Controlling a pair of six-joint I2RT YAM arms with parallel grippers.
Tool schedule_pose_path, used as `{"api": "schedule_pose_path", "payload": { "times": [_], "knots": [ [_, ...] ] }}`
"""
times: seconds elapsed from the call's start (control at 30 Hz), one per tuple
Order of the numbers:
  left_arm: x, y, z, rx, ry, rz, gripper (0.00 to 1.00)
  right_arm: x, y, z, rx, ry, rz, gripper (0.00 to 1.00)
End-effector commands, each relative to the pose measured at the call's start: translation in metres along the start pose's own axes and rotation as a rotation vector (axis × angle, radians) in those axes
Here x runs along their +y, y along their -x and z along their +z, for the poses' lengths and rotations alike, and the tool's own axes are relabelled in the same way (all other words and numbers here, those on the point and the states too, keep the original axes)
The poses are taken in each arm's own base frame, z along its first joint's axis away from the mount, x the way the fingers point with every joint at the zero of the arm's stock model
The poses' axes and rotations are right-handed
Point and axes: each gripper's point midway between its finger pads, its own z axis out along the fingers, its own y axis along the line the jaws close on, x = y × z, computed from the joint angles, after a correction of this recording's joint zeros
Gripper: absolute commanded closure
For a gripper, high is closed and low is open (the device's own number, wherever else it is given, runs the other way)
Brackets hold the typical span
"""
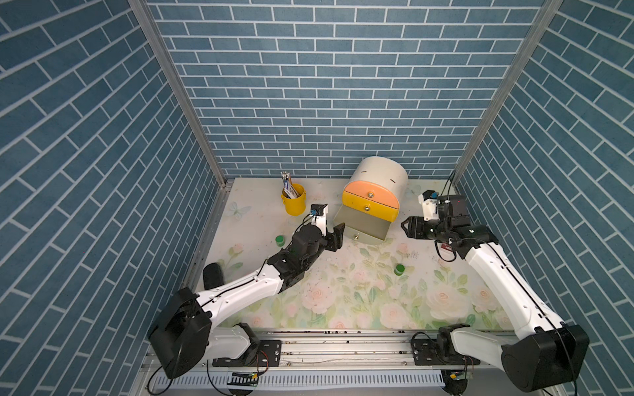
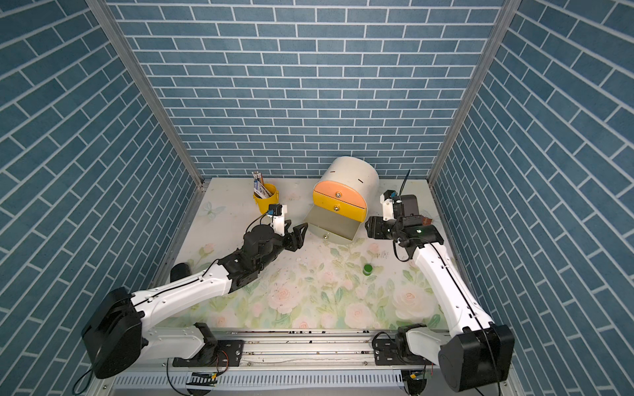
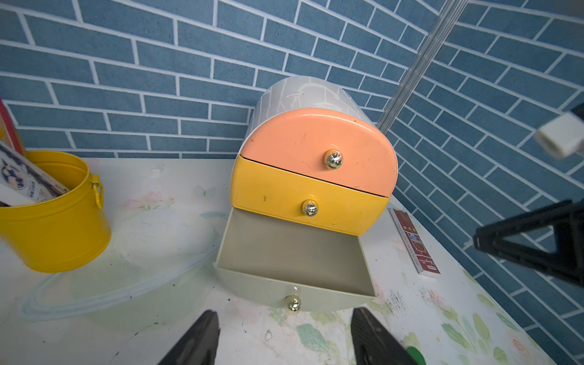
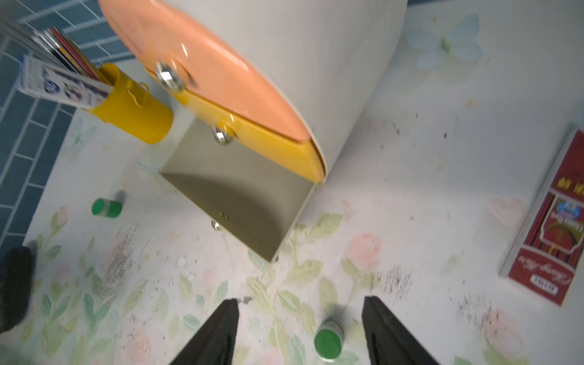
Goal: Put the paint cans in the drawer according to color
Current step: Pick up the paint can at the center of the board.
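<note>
Arms (image 1: 240, 286) reach forward, left gripper (image 1: 337, 236) and right gripper (image 1: 406, 228) flanking the drawer (image 1: 377, 181).

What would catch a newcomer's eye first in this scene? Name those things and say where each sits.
The round-topped drawer chest at the back of the floral table stands out, its grey bottom drawer pulled out and empty as far as shows. A green paint can stands near the table's left edge, a second green can in front of the chest. The left gripper and right gripper hang open either side of that drawer.
</note>
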Motion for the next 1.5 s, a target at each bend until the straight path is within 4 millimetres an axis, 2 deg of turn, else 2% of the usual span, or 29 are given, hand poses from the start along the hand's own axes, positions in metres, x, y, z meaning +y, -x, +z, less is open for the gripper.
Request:
{"api": "schedule_pose_path", "payload": {
  "times": [0.0, 0.1, 0.2, 0.37, 0.6, 1.0, 1.1, 1.47],
  "knots": [
    [0.011, -0.010, -0.009, 0.038, 0.033, 0.020, 0.29, -0.004, -0.046, 0.010, 0.105, -0.022, 0.049, 0.28],
    [0.012, -0.012, -0.015, 0.043, 0.029, 0.018, 0.28, -0.012, -0.077, 0.020, 0.173, -0.058, 0.053, 0.26],
    [0.013, -0.014, -0.019, 0.046, 0.025, 0.016, 0.28, -0.020, -0.100, 0.029, 0.228, -0.089, 0.059, 0.24],
    [0.014, -0.017, -0.022, 0.056, 0.026, 0.017, 0.28, -0.022, -0.121, 0.047, 0.290, -0.093, 0.063, 0.24],
    [0.017, -0.017, -0.026, 0.054, 0.028, 0.016, 0.27, -0.025, -0.131, 0.069, 0.343, -0.126, 0.061, 0.28],
    [0.018, -0.017, -0.029, 0.057, 0.036, 0.022, 0.25, -0.036, -0.150, 0.088, 0.427, -0.177, 0.074, 0.36],
    [0.019, -0.016, -0.030, 0.055, 0.044, 0.026, 0.25, -0.037, -0.153, 0.090, 0.441, -0.180, 0.074, 0.42],
    [0.024, -0.014, -0.031, 0.052, 0.073, 0.052, 0.24, -0.032, -0.140, 0.085, 0.441, -0.178, 0.063, 0.70]
  ]
}}
